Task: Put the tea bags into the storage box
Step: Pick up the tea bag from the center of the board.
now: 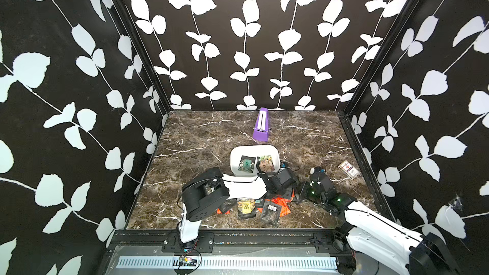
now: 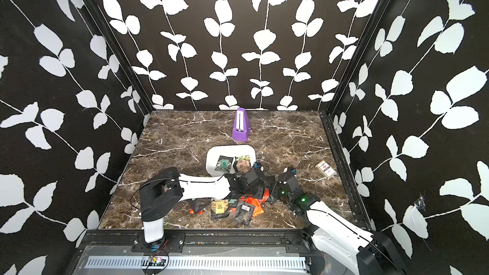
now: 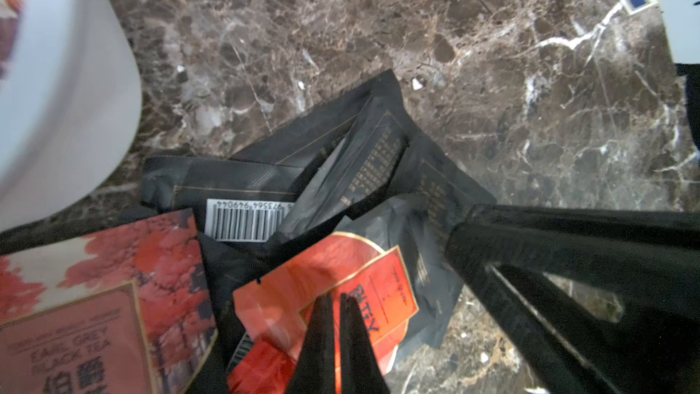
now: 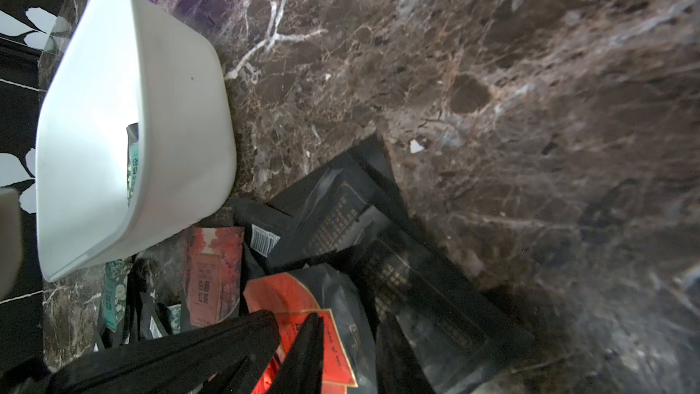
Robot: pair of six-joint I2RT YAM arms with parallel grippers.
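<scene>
The left hand (image 3: 337,297) reached into the heap of tea bags (image 1: 270,208) on the tabletop (image 1: 201,141). Its jaws were pressed together over an orange-red tea bag (image 3: 288,297), though I could not tell whether they pinched it. Just behind the heap stood the storage box (image 1: 238,154) with two sachets (image 1: 247,164) lying inside. The right hand (image 4: 352,316) had its jaws partly apart and straddled an orange-faced sachet (image 4: 333,289) at the heap's right side.
</scene>
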